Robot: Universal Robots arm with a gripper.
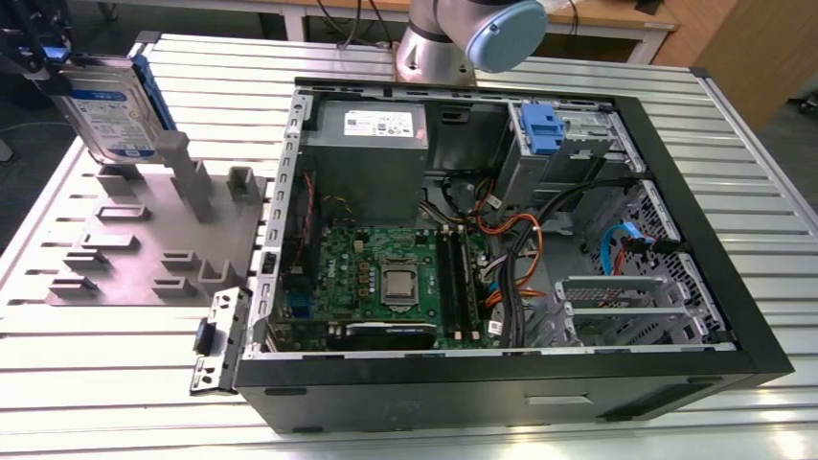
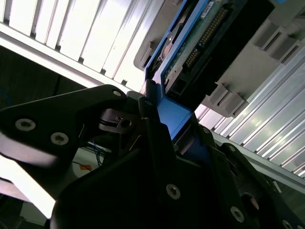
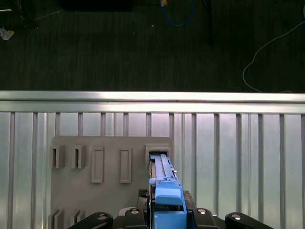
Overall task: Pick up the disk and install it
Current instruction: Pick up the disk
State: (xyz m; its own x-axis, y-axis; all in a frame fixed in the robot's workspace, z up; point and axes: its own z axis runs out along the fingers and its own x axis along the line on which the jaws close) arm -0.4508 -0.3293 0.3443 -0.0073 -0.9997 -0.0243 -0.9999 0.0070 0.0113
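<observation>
The gripper (image 1: 54, 57) is clamped on the upper end of the disk (image 1: 118, 110), pinching its blue frame, at the exterior view's far left. The disk stands upright over the grey slotted tray (image 1: 128, 278) on the surface (image 1: 102, 383), left of the open computer case (image 1: 511, 369). I cannot tell whether the disk's lower edge touches the tray.

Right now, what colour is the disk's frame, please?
Blue; the frame on the disk shows best in the first wrist view.

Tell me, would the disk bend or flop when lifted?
Probably not: the disk looks like a flat metal slab, standing straight in the gripper. Its bare circuit board is likely fragile. The blue frame probably gives some grip.
</observation>
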